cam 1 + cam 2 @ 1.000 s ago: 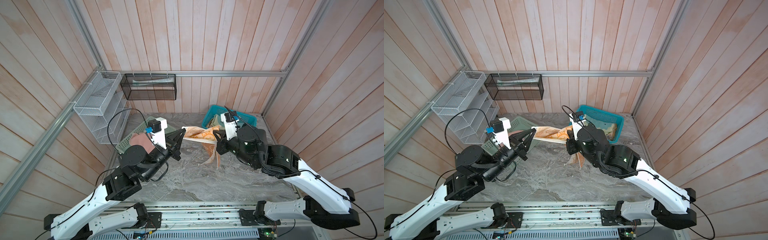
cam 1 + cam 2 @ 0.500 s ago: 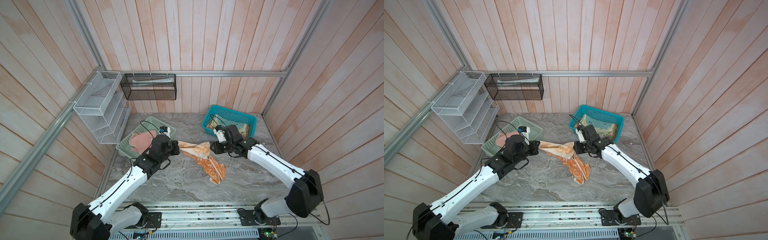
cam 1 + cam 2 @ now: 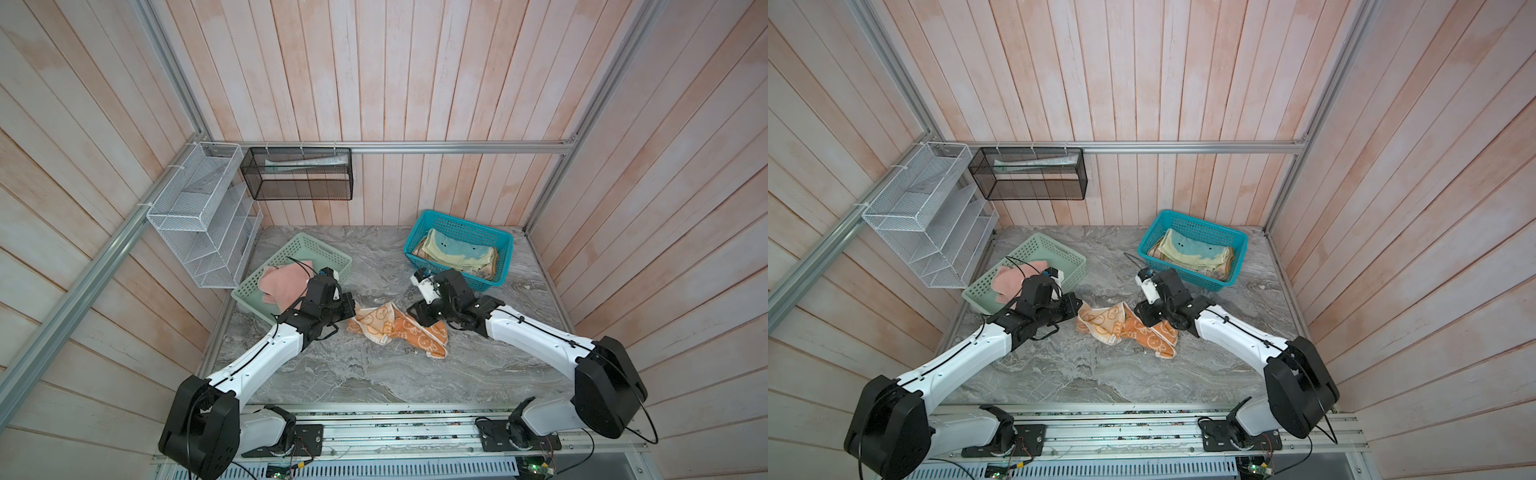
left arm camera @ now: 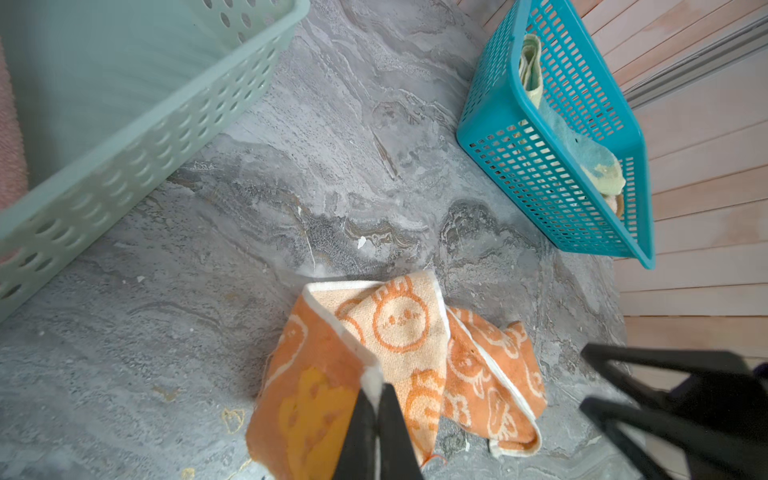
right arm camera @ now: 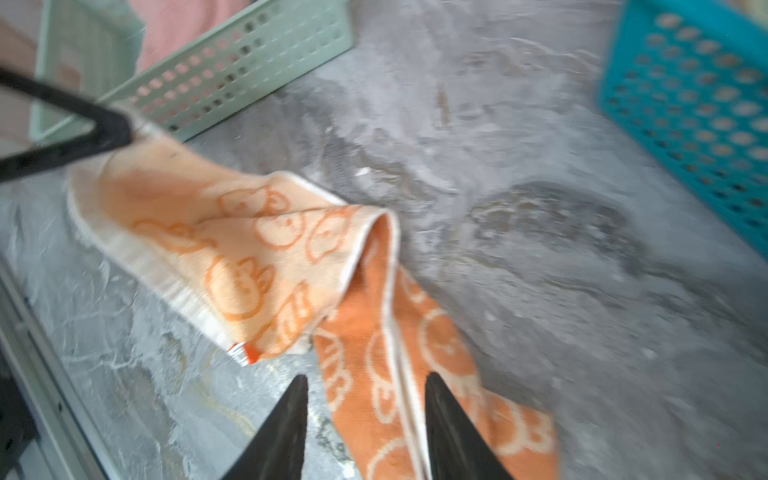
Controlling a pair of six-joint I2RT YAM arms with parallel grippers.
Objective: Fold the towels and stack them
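A sec ago you had the orange towel stretched in the air btw both arms. Now it's down on the surface, twisted & bunched, not flat. Your right pincer has let go, jaws spread astride one end. Your left pincer is pressed together on a white-edged corner. You'll prob. need to re-grab w/ the right & flatten it before folding. The pink towel waits in the mint basket.
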